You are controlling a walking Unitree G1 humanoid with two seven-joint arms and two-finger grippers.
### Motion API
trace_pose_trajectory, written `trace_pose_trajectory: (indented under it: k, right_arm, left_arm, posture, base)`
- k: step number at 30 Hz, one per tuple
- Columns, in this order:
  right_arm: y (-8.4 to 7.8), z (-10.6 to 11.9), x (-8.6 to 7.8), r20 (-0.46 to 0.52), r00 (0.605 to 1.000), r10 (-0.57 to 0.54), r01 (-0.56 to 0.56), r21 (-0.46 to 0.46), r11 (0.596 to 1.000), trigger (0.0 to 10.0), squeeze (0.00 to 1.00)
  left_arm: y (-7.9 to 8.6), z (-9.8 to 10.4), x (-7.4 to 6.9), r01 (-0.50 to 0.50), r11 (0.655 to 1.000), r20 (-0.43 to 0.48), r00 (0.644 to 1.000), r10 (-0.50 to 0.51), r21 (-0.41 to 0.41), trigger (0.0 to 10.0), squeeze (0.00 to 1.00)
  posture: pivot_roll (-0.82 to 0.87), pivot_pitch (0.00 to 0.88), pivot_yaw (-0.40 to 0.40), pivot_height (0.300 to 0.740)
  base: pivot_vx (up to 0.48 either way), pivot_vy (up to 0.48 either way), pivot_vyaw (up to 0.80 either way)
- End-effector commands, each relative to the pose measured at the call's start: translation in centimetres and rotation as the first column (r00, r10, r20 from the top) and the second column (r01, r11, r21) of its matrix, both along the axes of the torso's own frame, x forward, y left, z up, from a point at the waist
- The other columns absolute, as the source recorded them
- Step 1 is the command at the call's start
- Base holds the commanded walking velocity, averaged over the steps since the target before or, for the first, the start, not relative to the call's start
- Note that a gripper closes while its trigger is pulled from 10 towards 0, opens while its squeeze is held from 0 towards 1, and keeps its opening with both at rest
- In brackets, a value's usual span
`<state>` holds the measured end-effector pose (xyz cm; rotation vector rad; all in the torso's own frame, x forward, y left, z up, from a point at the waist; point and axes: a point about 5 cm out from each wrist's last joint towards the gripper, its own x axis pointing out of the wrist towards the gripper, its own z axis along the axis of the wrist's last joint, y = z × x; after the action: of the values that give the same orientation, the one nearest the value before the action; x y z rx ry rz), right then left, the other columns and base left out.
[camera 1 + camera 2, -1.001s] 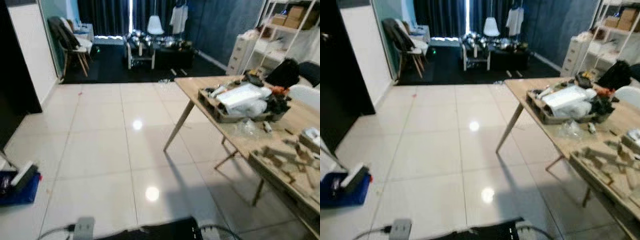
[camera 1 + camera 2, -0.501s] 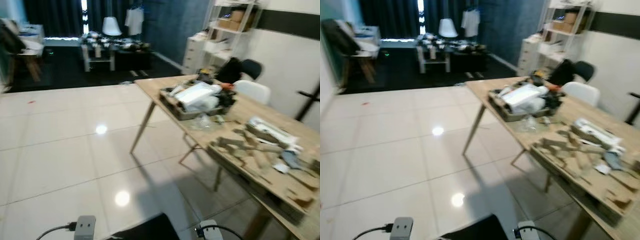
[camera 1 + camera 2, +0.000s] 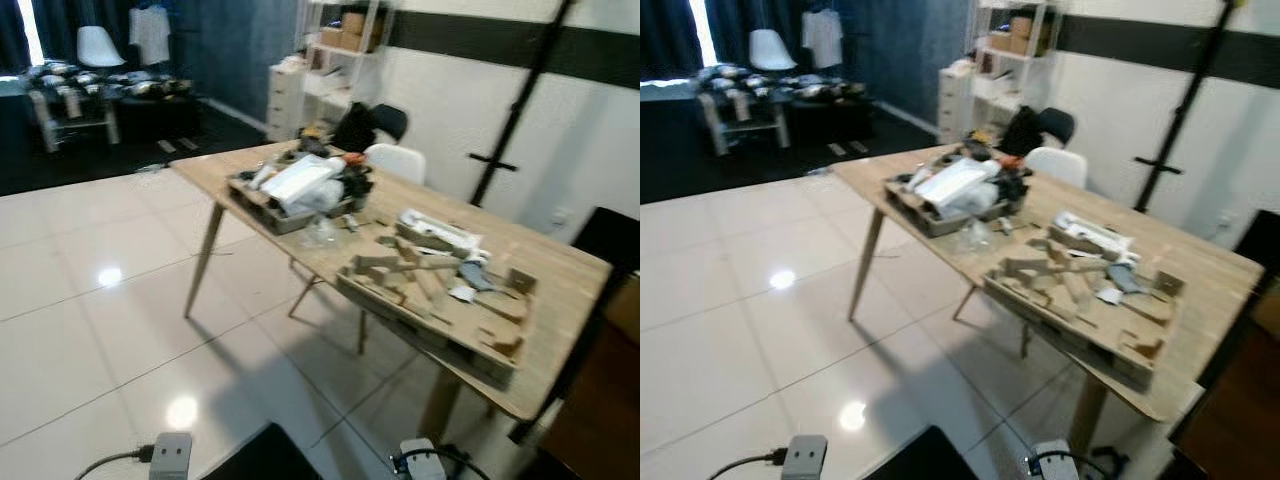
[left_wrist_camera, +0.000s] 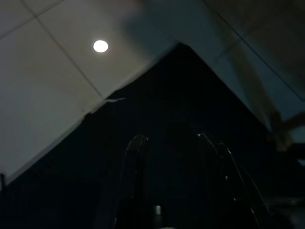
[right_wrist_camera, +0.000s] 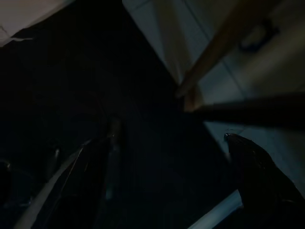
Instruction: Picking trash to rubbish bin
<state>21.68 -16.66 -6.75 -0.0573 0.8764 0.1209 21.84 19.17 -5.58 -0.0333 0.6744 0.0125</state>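
With both arms hanging and each end effector's fingers apart on nothing, the robot should square up to the table, where likely trash lies near the long floor-side edge

We cannot make out what fills the tray on the desk: the heap blurs into pale and dark shapes. The cardboard pieces nearer us are equally soft-edged. The desk's near right corner is in plain view beside a dark object that the frame edge cuts off. Both wrist views are very dark; the left claw and right claw show as dim outlines mostly over a black surface, their fingertips spread apart.
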Motion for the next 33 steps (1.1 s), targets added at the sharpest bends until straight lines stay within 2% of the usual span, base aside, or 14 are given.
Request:
trace_pose_trajectory:
  k: [1, 8, 15, 20, 22, 24, 33]
  right_arm:
    - [-0.47, -0.14, -0.27, -0.013, 1.000, -0.014, 0.014, -0.009, 1.000, 10.0, 0.00]
    - [-0.68, -0.22, -0.42, -0.019, 1.000, -0.022, 0.021, -0.014, 1.000, 10.0, 0.00]
    - [-0.89, -0.36, -0.69, -0.025, 0.999, -0.032, 0.032, -0.016, 0.999, 10.0, 0.00]
    - [-0.90, -0.42, -0.80, -0.029, 0.999, -0.035, 0.035, -0.016, 0.999, 10.0, 0.00]
    - [-0.93, -0.46, -0.87, -0.032, 0.999, -0.036, 0.036, -0.017, 0.999, 10.0, 0.00]
    - [-0.95, -0.48, -0.91, -0.033, 0.999, -0.037, 0.037, -0.018, 0.999, 10.0, 0.00]
    - [-1.23, -0.64, -1.26, -0.040, 0.998, -0.047, 0.046, -0.022, 0.999, 10.0, 0.00]
  left_arm:
    - [-0.17, -0.32, -0.36, 0.021, 1.000, -0.026, 0.999, -0.021, -0.005, 10.0, 0.00]
    - [-0.29, -0.38, -0.40, 0.021, 0.999, -0.033, 0.999, -0.022, -0.026, 10.0, 0.00]
    - [-0.36, -0.53, -0.50, 0.004, 0.996, -0.057, 0.998, -0.009, -0.087, 10.0, 0.00]
    - [-0.36, -0.58, -0.56, 0.009, 0.996, -0.063, 0.998, -0.015, -0.088, 10.0, 0.00]
    - [0.03, -0.55, -0.56, 0.017, 1.000, -0.062, 0.998, -0.017, -0.006, 10.0, 0.00]
    - [0.19, -0.50, -0.53, 0.016, 1.000, -0.057, 0.998, -0.015, 0.024, 10.0, 0.00]
    - [0.00, -0.22, -0.25, 0.047, 0.998, -0.026, 0.999, -0.046, 0.038, 10.0, 0.00]
  posture:
    - [0.07, 0.036, -0.067, 0.740]
    - [0.07, 0.040, -0.065, 0.740]
    - [0.07, 0.044, -0.063, 0.740]
    - [0.07, 0.047, -0.061, 0.740]
    - [0.07, 0.046, -0.061, 0.740]
    - [0.07, 0.047, -0.061, 0.740]
    - [0.07, 0.046, -0.062, 0.740]
  base:
    - [0.000, 0.000, -0.80]
    - [0.000, 0.000, -0.80]
    - [0.000, 0.000, -0.80]
    - [0.000, 0.000, -0.80]
    - [0.000, 0.000, -0.80]
    - [0.000, 0.000, -0.80]
    - [0.000, 0.000, -0.80]
